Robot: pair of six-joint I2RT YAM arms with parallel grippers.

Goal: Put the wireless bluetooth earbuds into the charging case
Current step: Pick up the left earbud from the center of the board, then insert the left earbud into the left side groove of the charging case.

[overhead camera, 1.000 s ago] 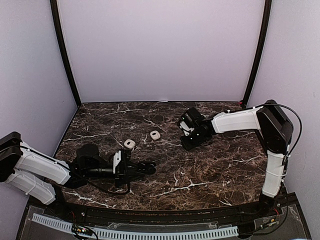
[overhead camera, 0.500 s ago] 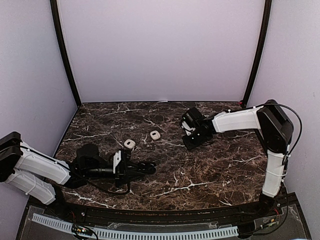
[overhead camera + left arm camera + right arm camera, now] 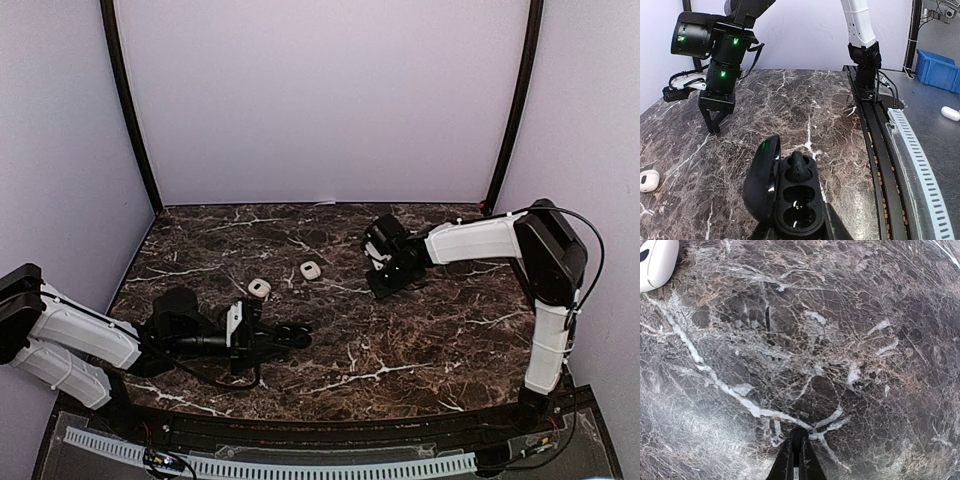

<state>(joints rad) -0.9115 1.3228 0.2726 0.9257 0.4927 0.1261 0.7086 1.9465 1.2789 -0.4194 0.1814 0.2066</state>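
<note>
My left gripper (image 3: pixel 799 235) is shut on a black charging case (image 3: pixel 796 200) and holds it low over the table near the front (image 3: pixel 285 337). Its lid (image 3: pixel 760 185) stands open to the left. One black earbud (image 3: pixel 799 167) sits in the far socket; the near sockets are empty. My right gripper (image 3: pixel 799 436) points down just above the marble right of centre (image 3: pixel 379 290). Its fingers are closing with nothing between them. It also shows in the left wrist view (image 3: pixel 714 127).
Two white pebble-like cases lie on the marble left of centre (image 3: pixel 259 288) (image 3: pixel 310 270); one shows in the right wrist view's top-left corner (image 3: pixel 657 262) and one at the left wrist view's left edge (image 3: pixel 647 180). A cable track (image 3: pixel 270 465) runs along the front edge.
My right gripper has shifted slightly to the right and away from me. The left arm and the open case have not moved.
</note>
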